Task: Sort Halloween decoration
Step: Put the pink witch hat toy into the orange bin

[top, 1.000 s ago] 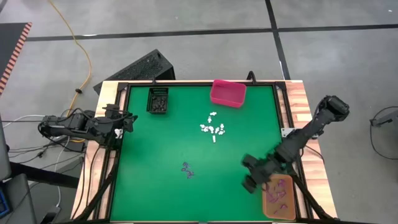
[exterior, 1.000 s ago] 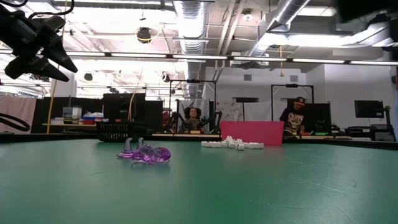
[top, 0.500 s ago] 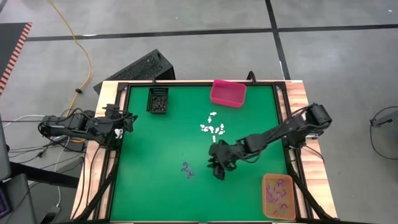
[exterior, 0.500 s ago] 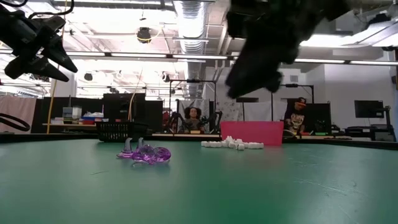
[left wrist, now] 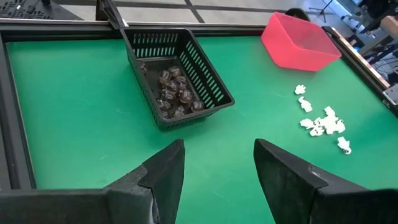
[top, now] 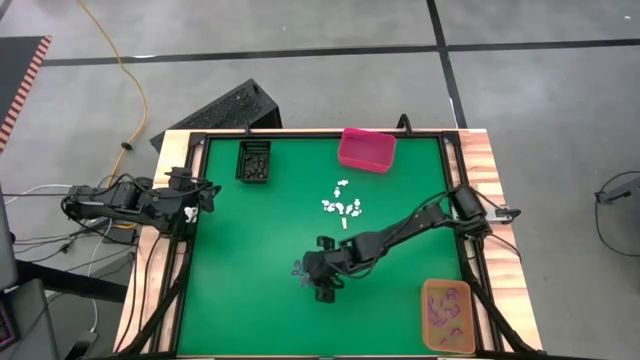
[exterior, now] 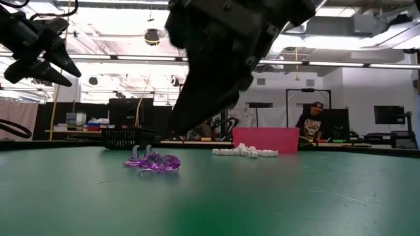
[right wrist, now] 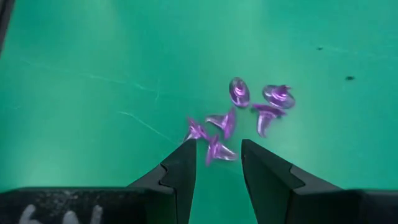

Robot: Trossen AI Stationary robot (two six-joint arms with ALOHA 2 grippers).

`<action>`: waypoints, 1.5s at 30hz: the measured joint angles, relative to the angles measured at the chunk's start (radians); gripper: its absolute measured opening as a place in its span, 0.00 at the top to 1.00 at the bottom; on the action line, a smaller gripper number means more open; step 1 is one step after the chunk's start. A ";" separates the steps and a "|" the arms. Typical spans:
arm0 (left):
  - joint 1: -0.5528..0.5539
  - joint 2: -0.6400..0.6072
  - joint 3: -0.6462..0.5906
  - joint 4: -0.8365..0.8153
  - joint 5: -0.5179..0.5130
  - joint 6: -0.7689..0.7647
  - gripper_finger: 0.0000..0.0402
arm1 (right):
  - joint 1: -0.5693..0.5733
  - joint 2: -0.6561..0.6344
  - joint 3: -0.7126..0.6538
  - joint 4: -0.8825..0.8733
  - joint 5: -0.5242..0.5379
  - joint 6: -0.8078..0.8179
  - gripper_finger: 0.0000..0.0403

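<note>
Trinkets, Halloween, three colours, on green tabletop (top: 240, 260).
High view: white trinkets (top: 341, 207) clustered mid-tabletop; purple trinkets (top: 299, 271) nearer the front edge, just beside right gripper (top: 318, 283). More purple ones lie in orange bin (top: 447, 316) at the front right corner. Black basket (top: 254, 161) and pink bin (top: 367, 149) stand along the far edge. Left gripper (top: 200, 196) waits over the left rim.
Low view: purple cluster (exterior: 152, 162) left of centre, white row (exterior: 245, 152) before pink bin (exterior: 266, 140); right arm looms above.
Left wrist view: jaws spread, empty; basket (left wrist: 175, 74) holds dark trinkets (left wrist: 174, 93).
Right wrist view: jaws spread, empty, one purple trinket (right wrist: 217, 151) between the tips.
</note>
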 joint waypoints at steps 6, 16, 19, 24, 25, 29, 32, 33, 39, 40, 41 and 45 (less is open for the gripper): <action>0.000 0.000 0.000 0.000 0.012 0.002 0.55 | 0.008 0.050 0.030 -0.002 0.021 0.016 0.61; 0.000 0.000 0.000 -0.009 0.022 0.010 0.55 | 0.032 0.110 0.031 0.044 0.080 0.087 0.61; 0.000 0.000 0.000 -0.010 0.022 0.010 0.55 | 0.046 0.112 0.032 0.032 0.104 0.134 0.61; 0.000 0.000 0.000 -0.012 0.022 0.011 0.55 | 0.050 0.112 0.033 -0.006 0.152 0.142 0.64; 0.000 0.000 0.000 -0.013 0.021 0.011 0.55 | 0.050 0.112 0.033 -0.007 0.152 0.142 0.66; 0.000 0.000 0.000 -0.012 0.021 0.011 0.55 | 0.050 0.110 0.033 -0.005 0.154 0.143 0.78; 0.000 0.000 0.000 -0.013 0.021 0.011 0.54 | 0.050 0.109 0.033 -0.005 0.158 0.150 0.87; 0.000 0.000 0.000 -0.013 0.020 0.011 0.54 | 0.050 0.108 0.033 -0.006 0.158 0.160 0.89; 0.000 0.000 0.000 -0.013 0.019 0.011 0.55 | 0.053 0.105 0.033 -0.007 0.155 0.212 0.96; 0.000 0.000 0.000 -0.013 0.019 0.011 0.55 | 0.053 0.102 0.033 -0.009 0.155 0.218 0.96; 0.000 0.000 0.000 -0.013 0.018 0.011 0.55 | 0.054 0.097 0.033 -0.014 0.154 0.226 0.96; 0.000 0.000 0.000 -0.013 0.018 0.011 0.54 | 0.057 0.079 0.031 -0.029 0.140 0.246 0.96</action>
